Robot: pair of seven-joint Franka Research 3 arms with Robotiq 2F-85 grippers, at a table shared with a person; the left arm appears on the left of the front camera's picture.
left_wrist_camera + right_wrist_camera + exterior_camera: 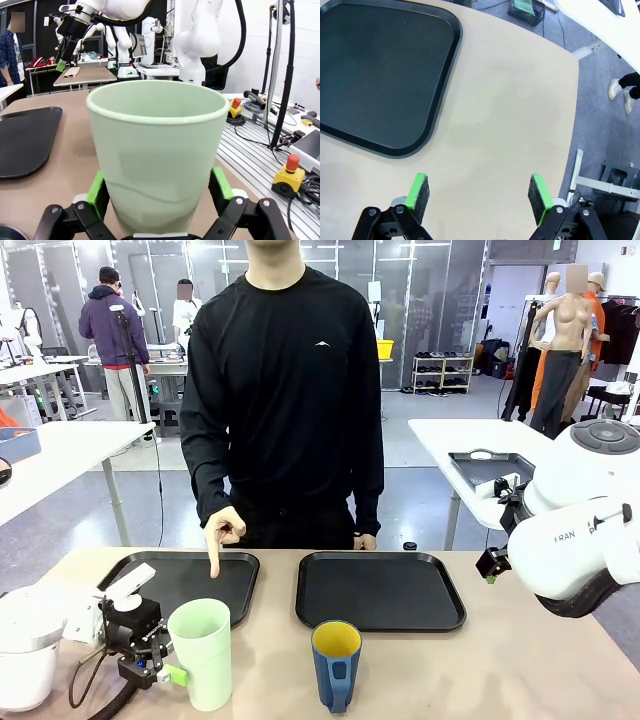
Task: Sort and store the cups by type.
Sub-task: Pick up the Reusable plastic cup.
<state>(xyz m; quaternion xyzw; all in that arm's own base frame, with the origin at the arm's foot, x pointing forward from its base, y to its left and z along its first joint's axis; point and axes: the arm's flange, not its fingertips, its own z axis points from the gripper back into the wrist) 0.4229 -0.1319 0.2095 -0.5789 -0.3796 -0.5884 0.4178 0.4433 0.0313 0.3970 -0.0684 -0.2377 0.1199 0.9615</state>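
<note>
A tall pale mint-green tumbler [203, 655] stands upright on the table near its front left. My left gripper [188, 675] is shut on its lower part. In the left wrist view the green pads [98, 191] press on both sides of the tumbler [157, 150]. A dark blue mug [336, 660] with a yellow inside and a handle stands free to the tumbler's right. My right gripper [490, 567] hangs open above the table's right side. Its fingers [420, 192] have only bare tabletop between them.
Two black trays lie side by side across the table, the left tray [243, 580] and the right tray [380, 590]. A person stands at the far side, and one hand [222, 533] points a finger down at the left tray. The table's right edge [570, 125] is close to my right gripper.
</note>
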